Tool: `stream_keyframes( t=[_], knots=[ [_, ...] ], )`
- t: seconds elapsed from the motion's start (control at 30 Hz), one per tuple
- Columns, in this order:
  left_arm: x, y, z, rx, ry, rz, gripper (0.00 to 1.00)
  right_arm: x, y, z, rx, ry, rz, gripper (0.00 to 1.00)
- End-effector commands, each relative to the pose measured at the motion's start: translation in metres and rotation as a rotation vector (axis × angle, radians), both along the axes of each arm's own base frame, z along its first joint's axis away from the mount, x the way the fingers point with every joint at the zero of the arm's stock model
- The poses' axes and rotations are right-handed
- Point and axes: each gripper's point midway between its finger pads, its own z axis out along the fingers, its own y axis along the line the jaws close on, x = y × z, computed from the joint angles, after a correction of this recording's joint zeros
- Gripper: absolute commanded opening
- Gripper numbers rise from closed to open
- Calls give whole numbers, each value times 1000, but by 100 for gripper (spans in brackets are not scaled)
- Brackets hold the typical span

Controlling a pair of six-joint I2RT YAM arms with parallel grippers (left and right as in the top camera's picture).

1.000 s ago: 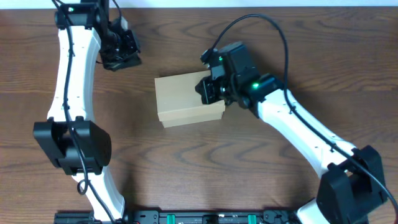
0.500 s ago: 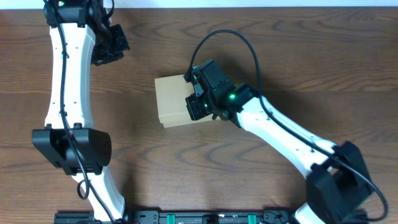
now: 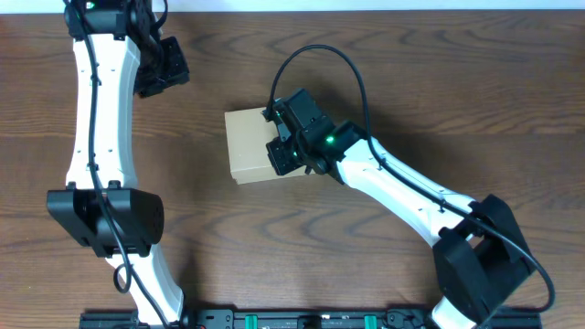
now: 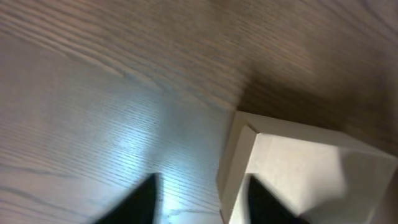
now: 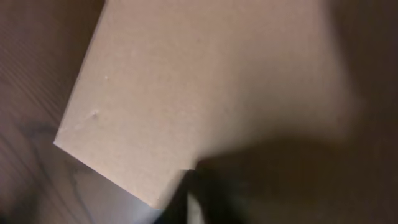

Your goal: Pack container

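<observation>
The container (image 3: 249, 142) is a plain tan cardboard box lying mid-table with its lid flat and closed. My right gripper (image 3: 279, 155) hangs low over the right part of the lid. In the right wrist view the lid (image 5: 186, 81) fills the frame, and the right gripper (image 5: 196, 199) is a dark blur at the bottom, so its jaws cannot be made out. My left gripper (image 3: 154, 84) is at the far left, well away from the box. In the left wrist view the left gripper (image 4: 202, 208) stands open over bare wood, with a box corner (image 4: 298, 168) to its right.
The dark wood table (image 3: 457, 82) surrounds the box. The right arm's black cable (image 3: 315, 55) loops above the box. The left arm's white links (image 3: 101, 137) run down the left side.
My right gripper has moved lower over the lid, and the box has shifted slightly left. The left gripper has risen toward the far left corner and its jaws have opened.
</observation>
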Motion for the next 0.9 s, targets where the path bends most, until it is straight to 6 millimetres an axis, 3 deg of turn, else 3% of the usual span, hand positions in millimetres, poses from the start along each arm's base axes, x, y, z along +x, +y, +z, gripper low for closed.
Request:
stream_keyframes(
  t=[0.0, 0.03, 0.17, 0.23, 0.5, 0.6, 0.67, 0.87],
  knots=[
    [-4, 2, 26, 8, -66, 10, 96, 2, -5, 29, -3, -109, 52, 80],
    [-7, 2, 31, 8, -74, 9, 96, 4, -9, 49, 16, -158, 62, 99],
    [-22, 6, 46, 19, -85, 9, 95, 6, -29, 93, 56, -237, 37, 99],
    [-34, 11, 55, 29, -86, 16, 95, 8, -50, 109, 58, -248, -2, 99],
    [-112, 49, 116, 52, -188, 91, 95, -16, -173, 167, 56, -326, -102, 99],
    [-136, 50, 120, 56, -225, 93, 95, -35, -200, 170, 67, -374, -151, 99],
    [-156, 46, 113, 60, -251, 90, 95, -52, -218, 163, 64, -391, -196, 99],
    [-209, 22, 78, 30, -390, -11, 95, -97, -228, 145, 122, -419, -216, 99]
  ],
)
